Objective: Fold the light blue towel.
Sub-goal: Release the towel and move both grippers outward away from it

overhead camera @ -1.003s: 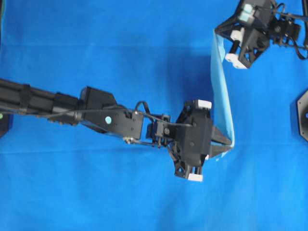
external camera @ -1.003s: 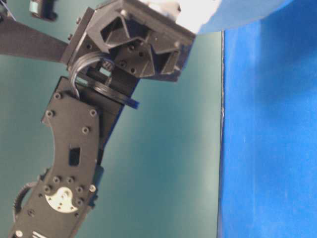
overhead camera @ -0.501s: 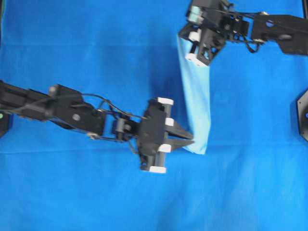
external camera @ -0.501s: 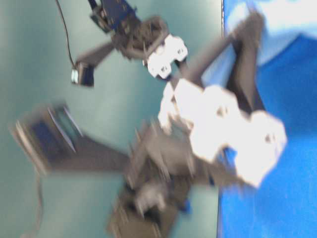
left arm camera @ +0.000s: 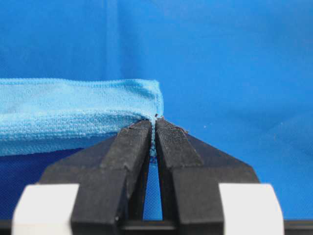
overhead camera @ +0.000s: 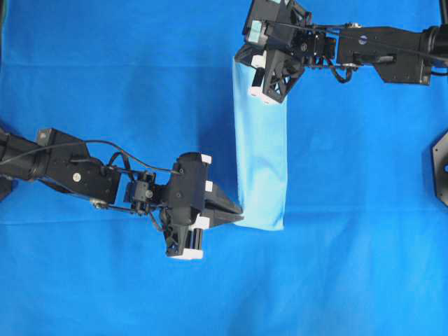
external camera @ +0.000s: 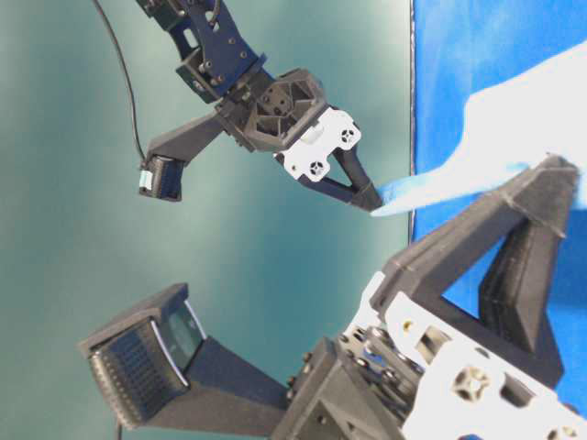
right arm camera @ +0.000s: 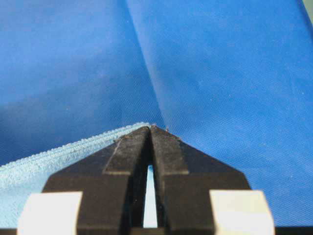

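Pale blue microfibre, the towel [overhead camera: 260, 162], lies as a narrow doubled strip on the deep-blue cover [overhead camera: 105, 70], running from the near end toward the far end of the overhead view; nearest, the left gripper [overhead camera: 232, 214] has its jaws pinched tight on the strip's near left corner, and the left wrist view shows two stacked layers [left arm camera: 73, 115] of hem meeting at the fingertips [left arm camera: 137, 134]; further off, the body of the strip looks flat and fairly even, though its left edge seems raised off the cover; farthest, the right gripper [overhead camera: 257, 73] is likewise clamped on the far corner [right arm camera: 73, 147], the cloth held just above the cover in the table-level view; judgement: one fold is made but not yet released; remaining, as I read it, are laying the held edge down, letting go, and perhaps a second fold across the length to make a compact square.
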